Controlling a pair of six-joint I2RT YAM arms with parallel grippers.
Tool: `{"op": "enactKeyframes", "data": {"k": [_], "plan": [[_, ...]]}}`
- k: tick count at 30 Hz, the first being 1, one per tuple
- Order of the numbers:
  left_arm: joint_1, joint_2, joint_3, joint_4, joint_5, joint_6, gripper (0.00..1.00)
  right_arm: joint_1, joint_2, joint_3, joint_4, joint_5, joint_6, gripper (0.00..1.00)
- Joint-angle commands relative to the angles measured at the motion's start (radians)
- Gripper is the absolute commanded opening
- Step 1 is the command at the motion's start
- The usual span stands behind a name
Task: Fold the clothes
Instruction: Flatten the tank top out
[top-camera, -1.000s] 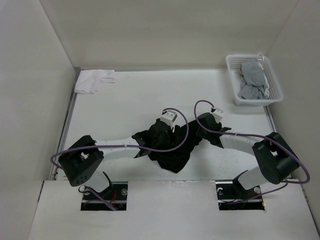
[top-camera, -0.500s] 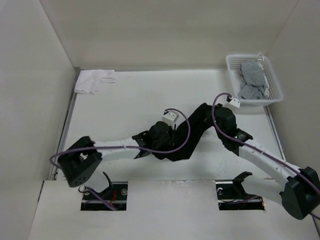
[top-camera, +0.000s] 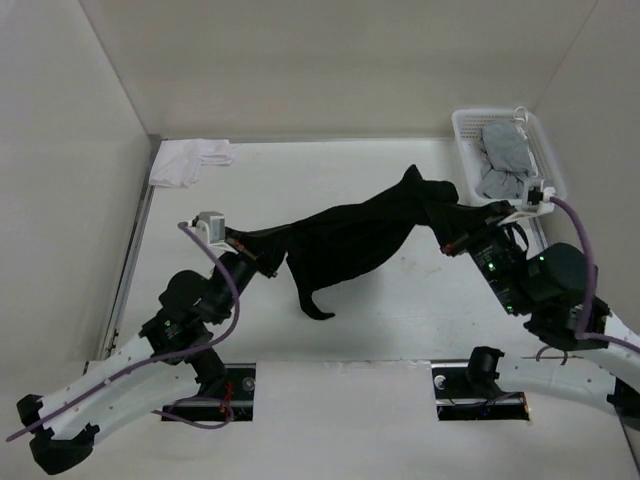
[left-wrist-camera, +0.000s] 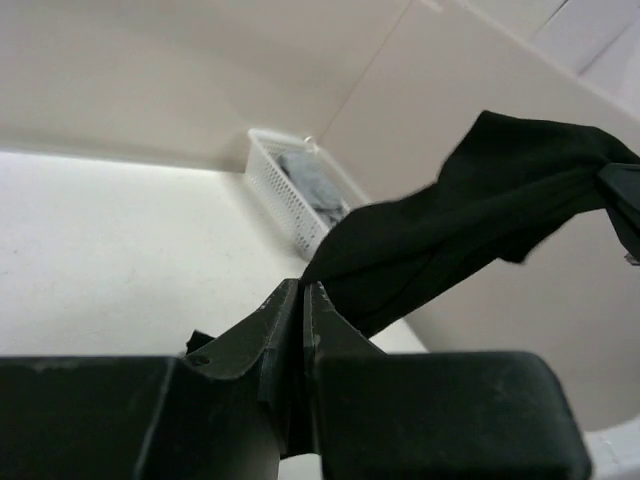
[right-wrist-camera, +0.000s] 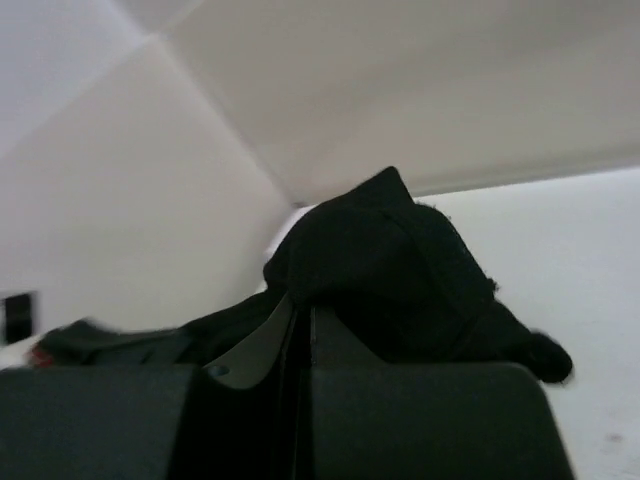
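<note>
Left wrist view: the left gripper (left-wrist-camera: 302, 300) is pinched tight on one end of the black T-shirt (left-wrist-camera: 480, 220). The right gripper (right-wrist-camera: 298, 322) is clamped on the other end. It stretches between the 2 over the middle of the table (top-camera: 250, 200), one fold drooping toward the near side. A basket (top-camera: 460, 125) of grey garments (top-camera: 505, 160) sits far right and a white cloth (top-camera: 188, 160) far left.

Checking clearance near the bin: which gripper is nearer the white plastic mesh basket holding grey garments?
Right. The right gripper sits just near-side of the white plastic basket; the left gripper is far off to its left.
</note>
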Motion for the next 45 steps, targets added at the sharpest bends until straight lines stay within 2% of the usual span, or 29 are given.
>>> {"op": "enactKeyframes", "data": {"k": [1,2,5,7,8,10,11,13,15,17,18,22,24,25,26,28,30,31,34,35,36,38,39,40,42,45], "plan": [[-0.061,-0.098,0.026,-0.081,-0.121,0.038,0.04,0.225,0.003,0.133,0.036,0.279,-0.205,0.01],[-0.081,-0.115,0.034,-0.081,-0.135,0.053,0.04,0.308,0.011,0.160,0.091,0.331,-0.274,0.01],[-0.124,-0.142,0.048,-0.073,-0.170,0.087,0.04,0.449,0.048,0.201,0.281,0.393,-0.496,0.01],[-0.136,-0.148,0.048,-0.066,-0.202,0.105,0.04,0.488,0.079,0.213,0.388,0.404,-0.621,0.02],[-0.133,-0.151,0.034,-0.049,-0.231,0.127,0.05,0.436,0.126,0.215,0.470,0.385,-0.699,0.02],[-0.115,-0.136,0.020,-0.029,-0.251,0.141,0.05,0.280,0.178,0.207,0.495,0.332,-0.700,0.02],[-0.086,-0.105,0.005,-0.004,-0.253,0.144,0.05,0.166,0.224,0.204,0.461,0.262,-0.638,0.02],[-0.054,-0.062,-0.015,0.029,-0.250,0.147,0.05,0.010,0.295,0.207,0.373,0.133,-0.501,0.02],[0.012,0.022,-0.046,0.080,-0.230,0.125,0.05,-0.198,0.411,0.224,0.281,-0.101,-0.306,0.01],[0.081,0.114,-0.076,0.137,-0.215,0.067,0.05,-0.416,0.608,0.233,0.352,-0.354,-0.177,0.01],[0.145,0.189,-0.087,0.169,-0.207,0.026,0.05,-0.484,0.714,0.268,0.380,-0.415,-0.139,0.02],[0.328,0.422,-0.055,0.261,-0.169,-0.054,0.05,-0.596,1.020,0.469,0.364,-0.526,-0.083,0.03],[0.426,0.598,0.020,0.306,-0.126,-0.088,0.05,-0.641,1.193,0.651,0.301,-0.544,-0.048,0.06],[0.469,0.684,0.075,0.313,-0.092,-0.086,0.05,-0.650,1.230,0.698,0.281,-0.543,-0.037,0.08],[0.506,0.767,0.131,0.322,-0.063,-0.100,0.06,-0.664,1.267,0.750,0.264,-0.526,-0.020,0.14],[0.563,0.907,0.256,0.320,-0.009,-0.111,0.11,-0.672,1.278,0.787,0.239,-0.485,0.026,0.36],[0.604,0.969,0.331,0.304,0.020,-0.145,0.21,-0.667,1.228,0.732,0.244,-0.475,0.053,0.54],[0.612,0.976,0.356,0.300,0.042,-0.152,0.28,-0.667,1.184,0.668,0.245,-0.475,0.064,0.57],[0.603,0.957,0.362,0.307,0.068,-0.131,0.44,-0.626,1.075,0.461,0.274,-0.489,0.083,0.57],[0.591,0.935,0.341,0.298,0.069,-0.128,0.47,-0.600,1.029,0.357,0.300,-0.489,0.089,0.51],[0.581,0.914,0.312,0.293,0.071,-0.129,0.47,-0.577,0.990,0.273,0.325,-0.480,0.095,0.43],[0.551,0.836,0.196,0.267,0.068,-0.139,0.41,-0.529,0.900,0.061,0.398,-0.463,0.156,0.14],[0.537,0.797,0.137,0.254,0.063,-0.146,0.38,-0.512,0.864,-0.016,0.419,-0.463,0.185,0.05],[0.523,0.761,0.076,0.240,0.056,-0.152,0.33,-0.497,0.834,-0.079,0.429,-0.471,0.213,0.01],[0.497,0.660,-0.068,0.167,0.042,-0.165,0.24,-0.451,0.749,-0.215,0.451,-0.475,0.251,0.00],[0.491,0.494,-0.230,-0.016,0.028,-0.226,0.20,-0.377,0.618,-0.395,0.475,-0.457,0.253,0.08]]}}
